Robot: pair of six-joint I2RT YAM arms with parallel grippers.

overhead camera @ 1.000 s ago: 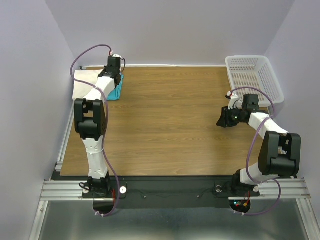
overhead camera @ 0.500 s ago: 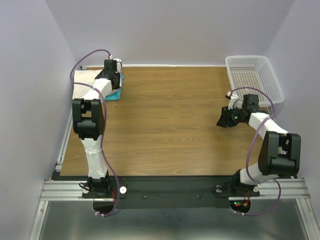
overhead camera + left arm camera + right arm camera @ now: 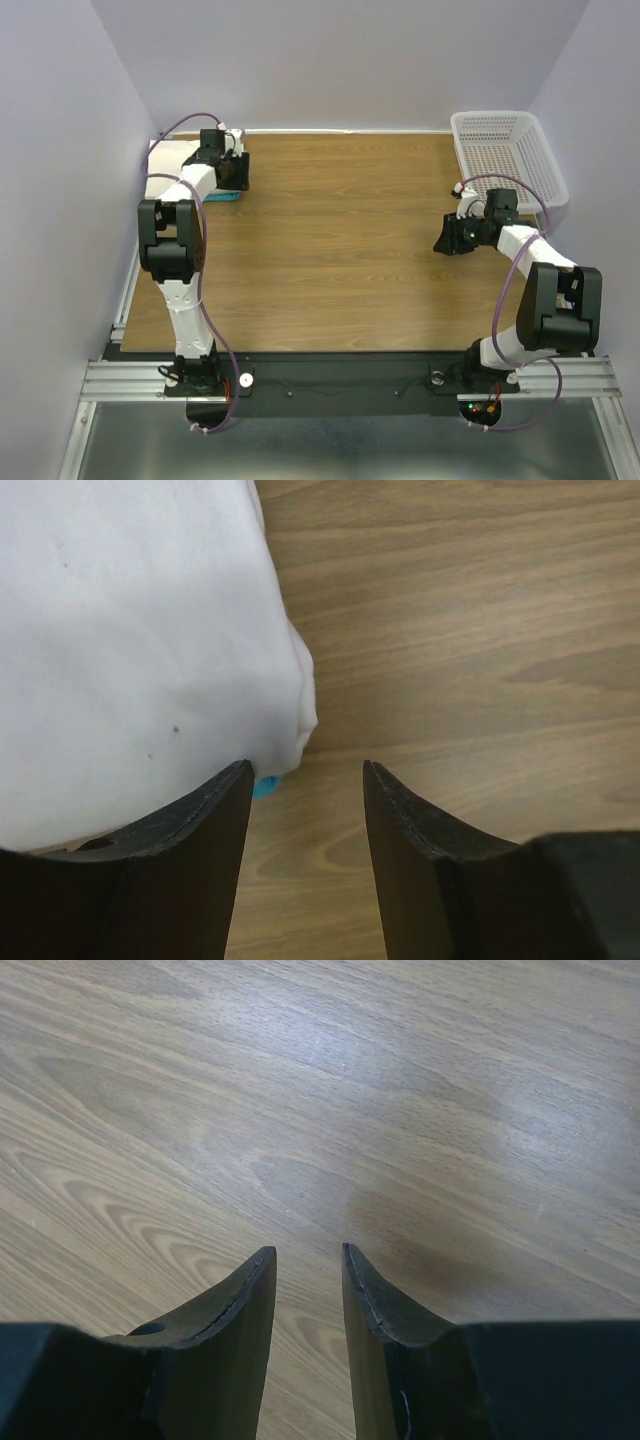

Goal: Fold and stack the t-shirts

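— Left pincer (image 3: 307, 768) stood open and empty, one finger at the edge of the cream-white t-shirt (image 3: 130, 660), far left of the basket (image 3: 505, 150).
— Folded?
— It looked so: a smooth, soft cotton slab with rounded folds, lying on the turquoise t-shirt (image 3: 266, 786), of which only a sliver showed. I judged the stack made, with little left but pulling the arm away.
— And the right pincer (image 3: 308, 1249)?
— Parted a little, gripping nothing, above bare wood-grain table (image 3: 340, 250), near the white plastic-mesh basket and slightly left of it.
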